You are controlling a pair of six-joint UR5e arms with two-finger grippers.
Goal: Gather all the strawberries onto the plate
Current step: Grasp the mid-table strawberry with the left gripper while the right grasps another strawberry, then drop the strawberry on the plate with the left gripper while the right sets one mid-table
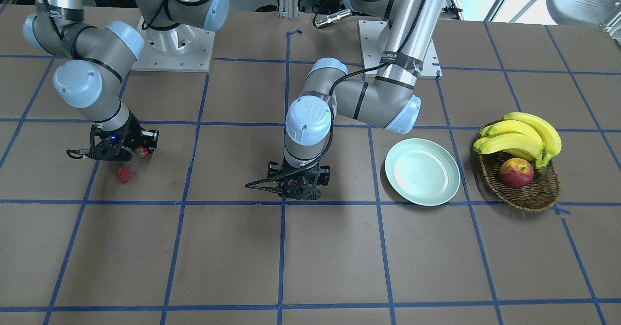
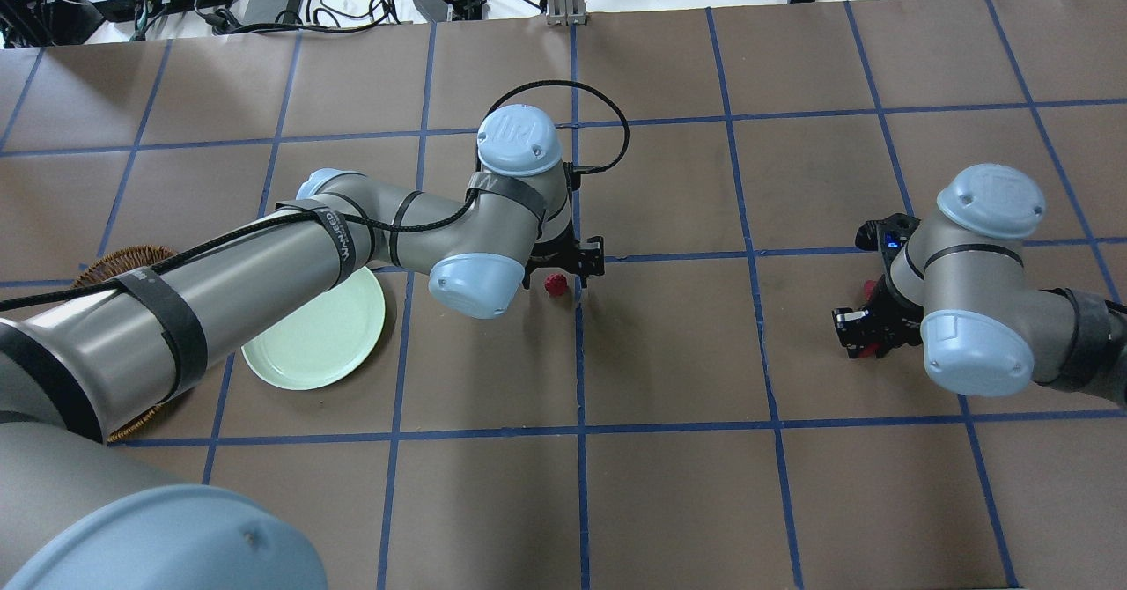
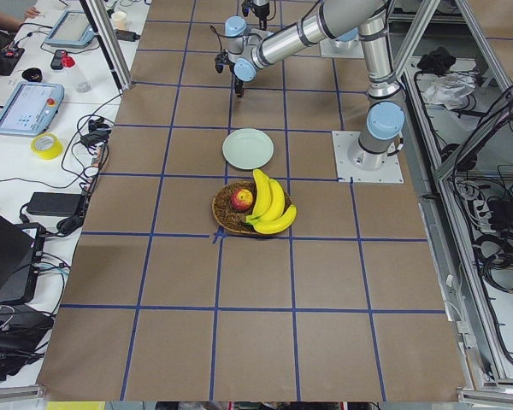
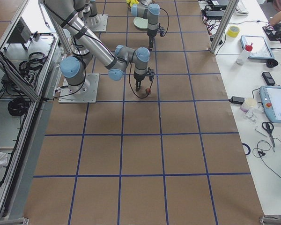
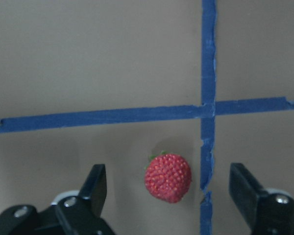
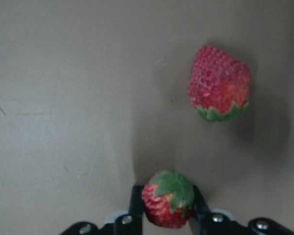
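Front-facing, the right arm [image 1: 89, 89] points wrist-down, the right end effector [image 1: 140, 150] clamped on one strawberry [image 1: 142, 152] near a second strawberry [image 1: 124, 174] on the tabletop [image 1: 330, 262], far from the plate [image 1: 422, 171]; the left wrist view shows the left end effector [image 5: 169, 182] spread around a third strawberry [image 5: 167, 177].

Ext. views bright, even overhead light; faint soft shadows on table [image 2: 669, 484]. Blown-out glare top-right of front view. Wrist cams dimmer, soft; strawberry [image 6: 219, 83] blurred, dark shadow to its right.
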